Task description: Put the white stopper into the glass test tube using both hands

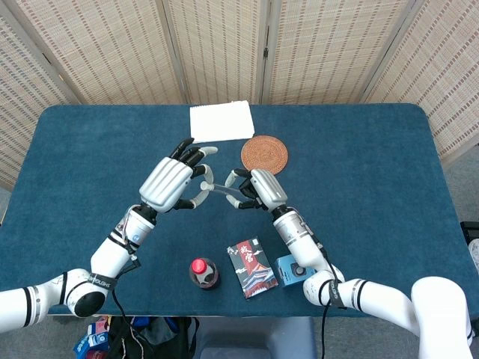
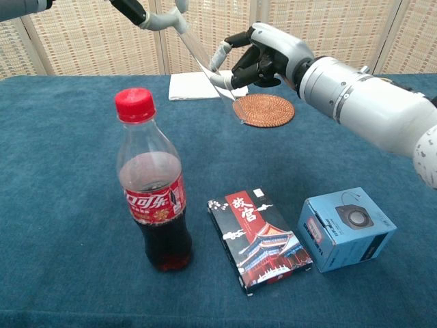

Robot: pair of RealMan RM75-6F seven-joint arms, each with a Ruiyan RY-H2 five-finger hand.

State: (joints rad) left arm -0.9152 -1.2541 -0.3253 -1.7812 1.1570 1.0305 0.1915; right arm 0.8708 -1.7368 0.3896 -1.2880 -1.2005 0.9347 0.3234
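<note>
Both arms are raised over the middle of the blue worktop (image 1: 359, 172). The right robot hand (image 1: 258, 188) is clamped on the lower part of the glass tube (image 2: 205, 65), which slants up and to the left with its mouth toward the left robot hand (image 1: 174, 182). The left hand's fingertips (image 1: 203, 173) meet at the tube's upper end; the white stopper is too small to make out, so whether that hand pinches it cannot be told, and it is presumably there.

Step in hand, as judged: insertion, with the stopper at or in the mouth. The next move calls for a steady right-hand hold while the left presses along the tube's axis; a sideways push could lever the glass out of the grip.

Not involved: coaster (image 1: 264, 153), napkin (image 1: 221, 120), cola bottle (image 2: 151, 181), card box (image 2: 258, 238), blue box (image 2: 346, 227).
</note>
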